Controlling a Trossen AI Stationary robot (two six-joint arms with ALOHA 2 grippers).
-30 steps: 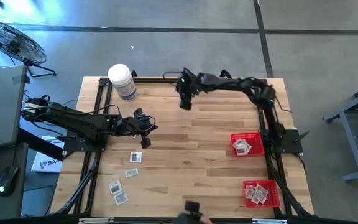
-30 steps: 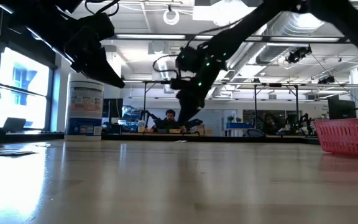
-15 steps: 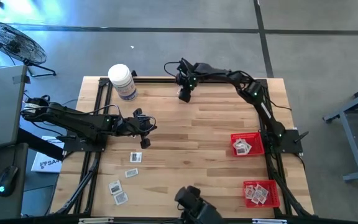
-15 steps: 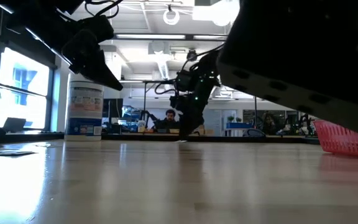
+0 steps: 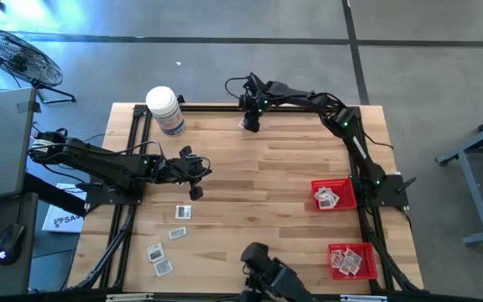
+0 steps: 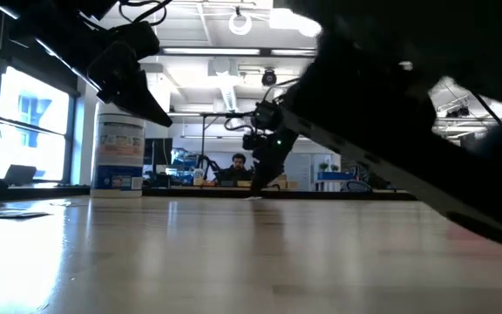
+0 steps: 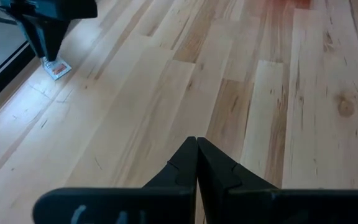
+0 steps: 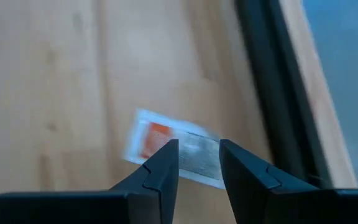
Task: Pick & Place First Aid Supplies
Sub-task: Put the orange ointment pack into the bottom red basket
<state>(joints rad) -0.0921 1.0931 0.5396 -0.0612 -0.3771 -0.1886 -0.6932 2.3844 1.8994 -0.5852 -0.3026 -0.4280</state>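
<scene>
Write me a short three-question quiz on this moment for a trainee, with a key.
1. True or false: the right gripper is open above a packet near the table's far edge.
2. How many red baskets are on the table? A) one B) two C) three
3. Fill in: the left gripper is ____ and holds nothing.

Key:
1. True. The packet lies flat on the wood under the spread fingers.
2. B. Both baskets sit on the right side, and both contain packets.
3. Shut.
</scene>
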